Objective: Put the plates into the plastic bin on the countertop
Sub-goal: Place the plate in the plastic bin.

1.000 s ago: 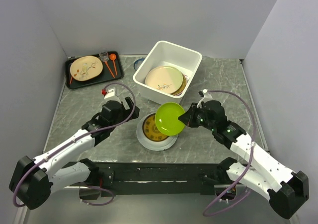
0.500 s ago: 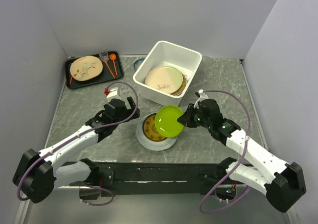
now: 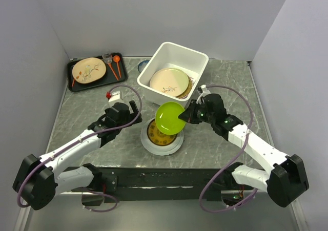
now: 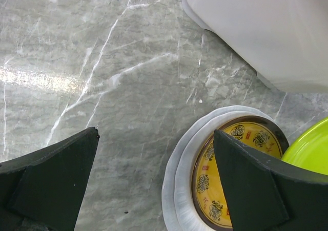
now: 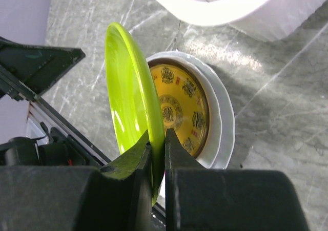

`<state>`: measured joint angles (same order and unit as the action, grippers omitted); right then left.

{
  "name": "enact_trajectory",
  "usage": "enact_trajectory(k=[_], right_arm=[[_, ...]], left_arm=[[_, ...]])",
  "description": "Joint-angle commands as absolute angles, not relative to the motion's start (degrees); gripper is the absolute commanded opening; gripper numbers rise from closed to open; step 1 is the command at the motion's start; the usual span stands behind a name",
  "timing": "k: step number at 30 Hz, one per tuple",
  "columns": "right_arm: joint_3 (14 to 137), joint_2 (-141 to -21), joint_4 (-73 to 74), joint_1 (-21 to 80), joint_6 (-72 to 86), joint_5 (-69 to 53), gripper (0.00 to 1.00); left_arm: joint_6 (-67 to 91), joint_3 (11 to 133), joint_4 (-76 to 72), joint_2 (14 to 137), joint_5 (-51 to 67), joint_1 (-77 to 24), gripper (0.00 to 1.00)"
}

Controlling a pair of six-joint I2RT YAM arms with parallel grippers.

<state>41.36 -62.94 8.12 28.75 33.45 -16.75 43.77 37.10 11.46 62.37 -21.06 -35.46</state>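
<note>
White plastic bin (image 3: 179,51), cream plates (image 3: 169,81) inside

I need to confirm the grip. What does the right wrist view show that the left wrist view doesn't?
Only the right wrist view: the right gripper shut on the rim of the lime green plate, held on edge. Only the left wrist view: both jaws of the left gripper, wide apart above bare countertop. Both: the yellow plate lying on a white plate, a wall of the plastic bin, and some of the lime green plate.
</note>
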Motion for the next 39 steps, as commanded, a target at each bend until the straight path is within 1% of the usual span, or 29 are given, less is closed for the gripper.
enact_trajectory(k=[1, 9, 14, 23, 26, 32, 39], right_arm=[[45.7, -62.9, 3.1, 27.4, 33.8, -18.9, 0.0], [50.2, -64.1, 1.3, 23.4, 34.8, -21.8, 0.0], [53.9, -67.4, 0.2, 20.5, 35.9, -24.3, 0.0], [60.0, -74.3, 0.2, 18.7, 35.7, -25.4, 0.0], [62.1, -78.2, -2.6, 18.0, 36.8, -27.2, 0.0], [67.3, -84.0, -3.4, 16.7, 38.1, -29.6, 0.0], [71.0, -87.4, -5.0, 14.4, 40.0, -31.1, 0.0]], left_arm=[[43.2, 39.0, 9.4, 62.6, -21.0, -35.6, 0.99], [42.5, 39.4, 6.2, 66.8, -17.8, -35.6, 0.99], [42.7, 39.1, 5.1, 68.2, -16.9, -35.6, 0.99], [41.1, 39.7, 6.9, 67.9, -18.6, -35.6, 0.99], [41.2, 39.7, 7.5, 67.1, -19.0, -35.6, 0.99], [41.9, 39.0, 8.3, 65.9, -19.1, -35.6, 0.99], [42.5, 38.1, 8.3, 65.2, -17.9, -35.6, 0.99]])
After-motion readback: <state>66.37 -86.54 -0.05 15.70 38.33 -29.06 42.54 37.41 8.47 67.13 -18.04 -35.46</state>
